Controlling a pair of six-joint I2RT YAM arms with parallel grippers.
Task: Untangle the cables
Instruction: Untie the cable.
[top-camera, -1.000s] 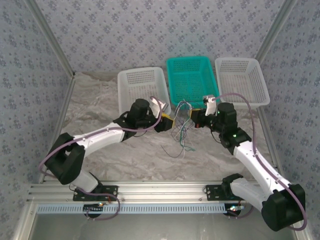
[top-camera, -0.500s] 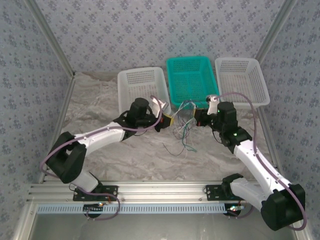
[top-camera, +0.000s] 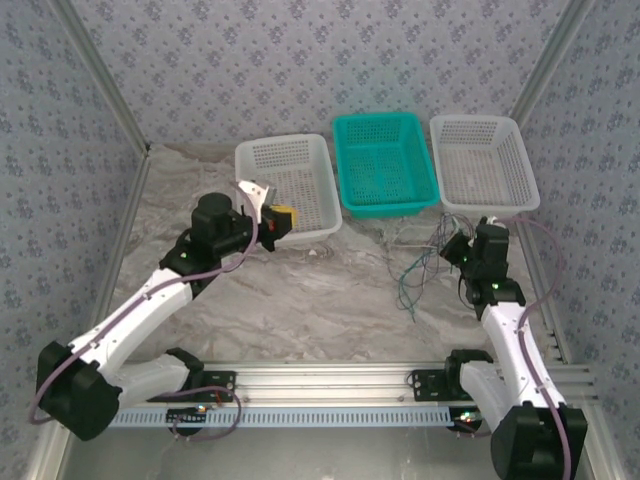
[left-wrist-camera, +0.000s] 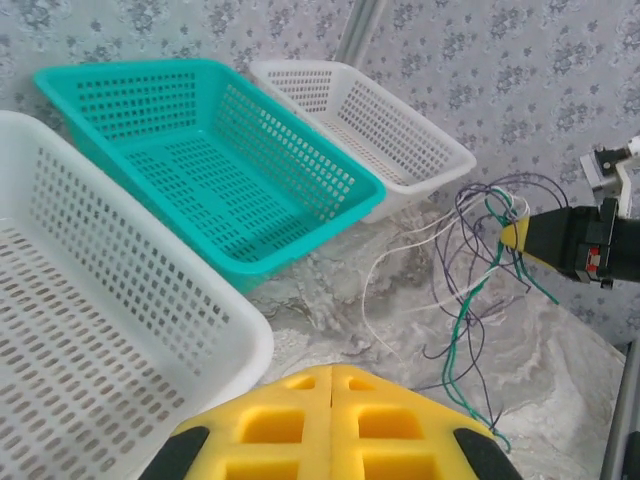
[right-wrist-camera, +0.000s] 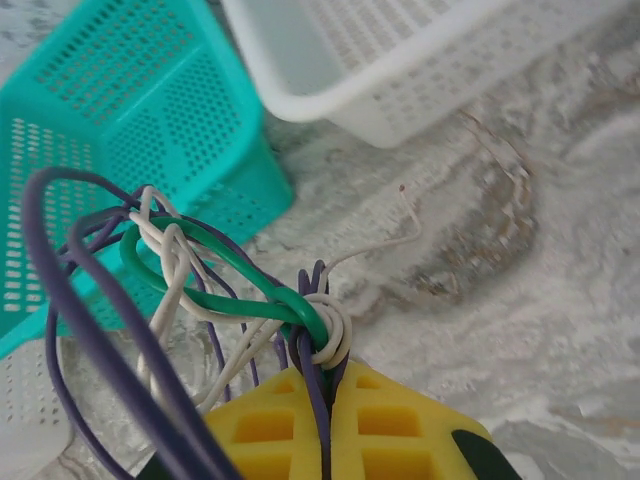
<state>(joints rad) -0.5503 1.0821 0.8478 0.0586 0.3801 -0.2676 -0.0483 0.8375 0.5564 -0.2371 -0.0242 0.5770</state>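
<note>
The cables (top-camera: 410, 278), thin purple-dark, green and whitish wires, hang in a tangled bunch from my right gripper (top-camera: 451, 250) in front of the right white basket. In the right wrist view the yellow pads (right-wrist-camera: 400, 420) of my right gripper (right-wrist-camera: 326, 378) are shut on purple and green strands, with a whitish wire knotted round them (right-wrist-camera: 325, 325). My left gripper (top-camera: 281, 217) is shut with nothing in it, by the front rim of the left white basket, well apart from the bunch. Its left wrist view shows the closed pads (left-wrist-camera: 330, 375) and, beyond them, the cables (left-wrist-camera: 468, 300).
Three baskets stand in a row at the back: a white one (top-camera: 285, 170), a teal one (top-camera: 385, 160) and another white one (top-camera: 482, 160). The crumpled marbled table cover (top-camera: 300, 300) lies bare between the arms. Patterned walls close in both sides.
My left gripper has shut and drawn back to the left, away from the bunch. My right arm has carried the cables to the right and nearer the front.
</note>
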